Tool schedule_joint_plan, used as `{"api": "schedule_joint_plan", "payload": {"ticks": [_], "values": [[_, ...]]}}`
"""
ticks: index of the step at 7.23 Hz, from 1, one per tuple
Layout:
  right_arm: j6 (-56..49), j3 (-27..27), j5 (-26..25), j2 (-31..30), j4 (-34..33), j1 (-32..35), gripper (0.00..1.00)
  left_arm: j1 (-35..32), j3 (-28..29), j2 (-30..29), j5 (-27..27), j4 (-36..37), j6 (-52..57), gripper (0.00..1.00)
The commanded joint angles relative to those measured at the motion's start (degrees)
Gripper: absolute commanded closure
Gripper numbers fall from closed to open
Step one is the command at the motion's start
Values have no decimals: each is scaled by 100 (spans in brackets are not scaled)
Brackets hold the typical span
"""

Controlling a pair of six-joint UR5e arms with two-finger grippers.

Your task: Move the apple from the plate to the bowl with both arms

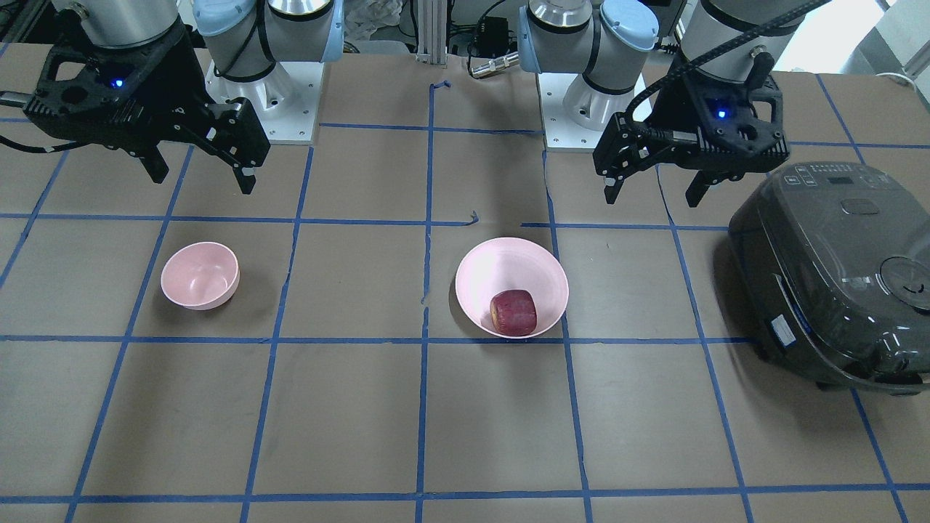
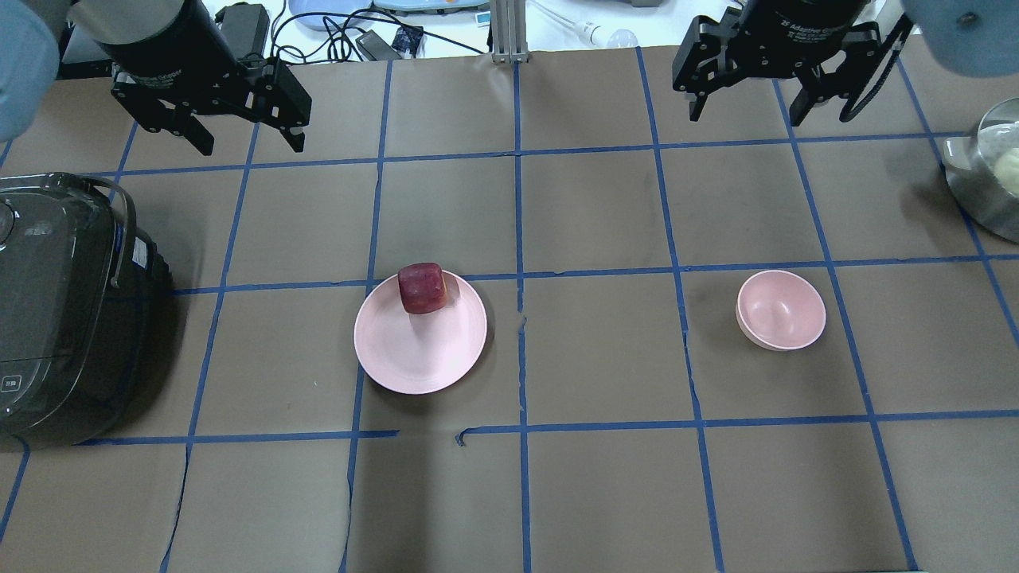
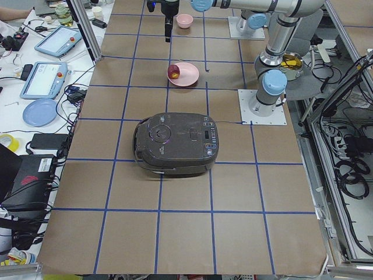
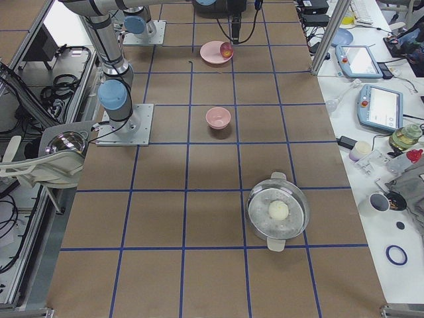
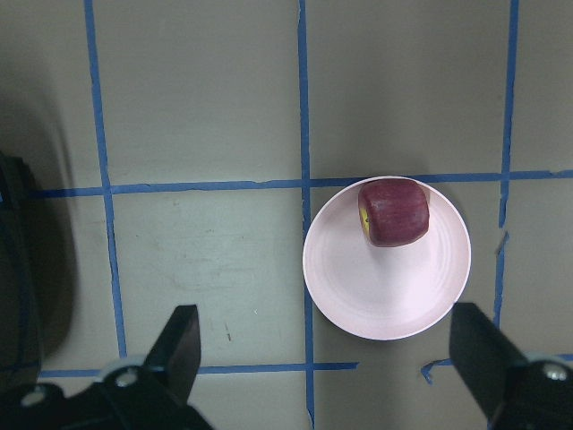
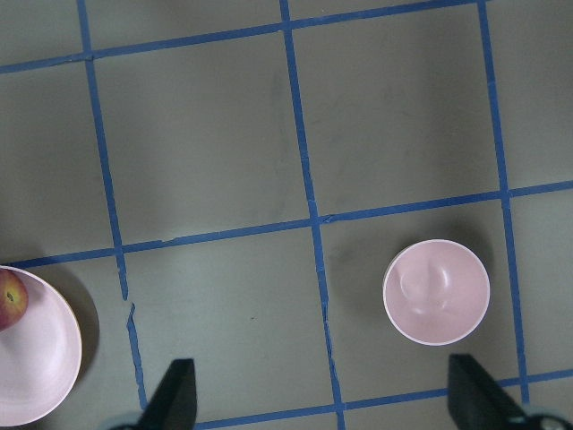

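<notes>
The dark red apple [image 2: 422, 288] lies at the far rim of the wide pink plate [image 2: 414, 350], left of the table's centre; both show in the left wrist view, the apple [image 5: 394, 211] on the plate [image 5: 385, 287]. The small deep pink bowl [image 2: 780, 309] stands empty to the right, seen from the right wrist [image 6: 436, 291]. My left gripper [image 2: 251, 147] hangs open and empty, high above the table, beyond and left of the plate. My right gripper [image 2: 747, 118] hangs open and empty, high beyond the bowl.
A dark grey rice cooker [image 2: 56, 310] stands at the table's left end, close to the left arm's side. A metal pot [image 2: 987, 175] holding a pale round thing sits at the right edge. Blue tape lines grid the brown table.
</notes>
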Motion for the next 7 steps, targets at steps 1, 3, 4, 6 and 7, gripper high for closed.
{"api": "schedule_joint_plan", "payload": {"ticks": [1,3,4,6,7], "values": [[3,3,-16,0,0,9,0,0,-2,-9,-9,0,-3,0],[3,3,-16,0,9,9,0,-9,-10,0,-35,0,-12,0],[3,3,-16,0,9,9,0,-26,-11,9,-35,0,-20,0],[3,3,-25,0,9,18,0,-149,-11,0,-9,0,-38,0],[3,3,-25,0,26,18,0,-149,-11,9,-17,0,-38,0]]}}
